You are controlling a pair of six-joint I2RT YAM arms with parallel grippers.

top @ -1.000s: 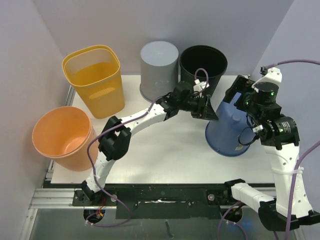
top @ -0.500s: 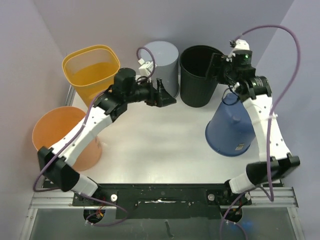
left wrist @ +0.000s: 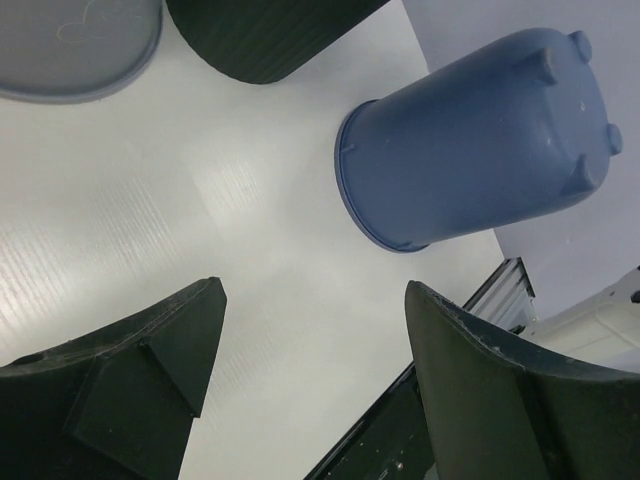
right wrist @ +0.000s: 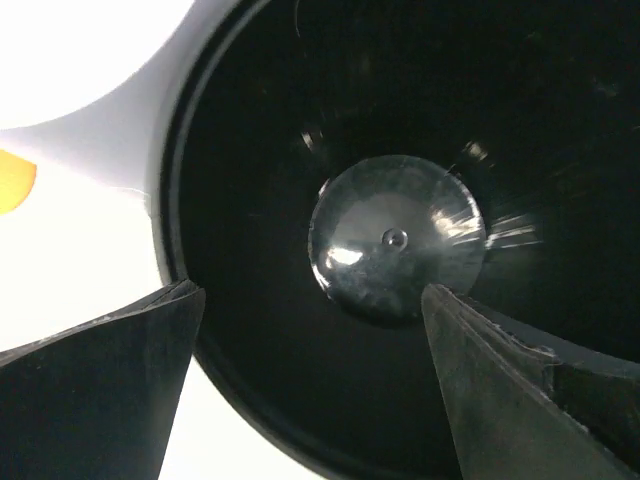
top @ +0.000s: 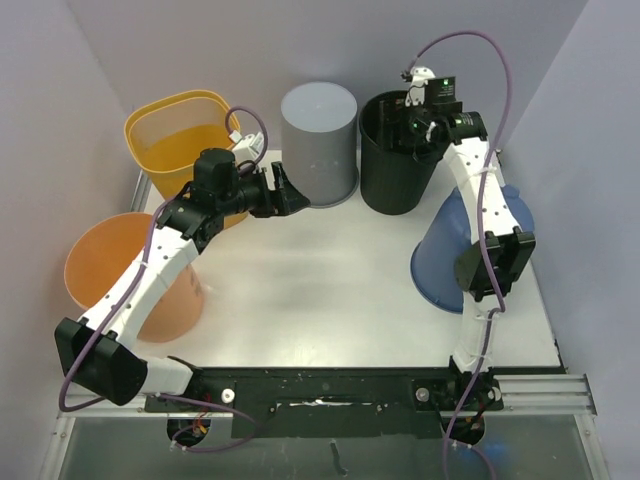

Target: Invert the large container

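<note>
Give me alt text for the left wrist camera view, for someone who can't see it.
A blue container stands rim-down on a white table, its knobbed base up. A black bin and grey container sit at the top edge; the left tool hangs open and empty in the foreground.

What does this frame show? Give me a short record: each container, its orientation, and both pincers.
blue container: upside down, feet up, at right
grey container: upside down, back centre
black container: upright, mouth open, back right
yellow bin: upright, back left
orange bucket: upright, far left
left pincer: open, empty, beside grey container
right pincer: open, empty, above black container's mouth
</note>
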